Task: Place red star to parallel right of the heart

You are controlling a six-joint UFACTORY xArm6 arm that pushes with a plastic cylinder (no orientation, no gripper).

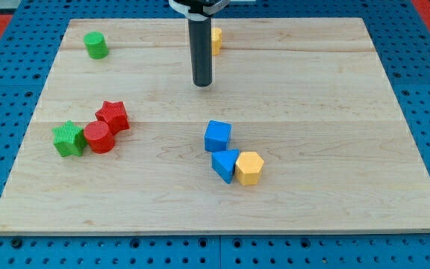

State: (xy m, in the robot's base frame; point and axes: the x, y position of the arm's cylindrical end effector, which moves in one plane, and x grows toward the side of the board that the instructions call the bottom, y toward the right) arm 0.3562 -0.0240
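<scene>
The red star (113, 116) lies at the left of the wooden board (312, 90), touching a red cylinder (98, 137) just below it. A yellow block (216, 39) sits at the top centre, mostly hidden behind the rod, so its shape cannot be made out. My tip (202, 84) rests on the board just below that yellow block, well to the right of and above the red star, touching no block.
A green star (69, 139) touches the red cylinder's left side. A green cylinder (95, 45) stands at the top left. A blue cube (217, 136), a blue triangle (225, 164) and a yellow hexagon (249, 167) cluster at the lower centre.
</scene>
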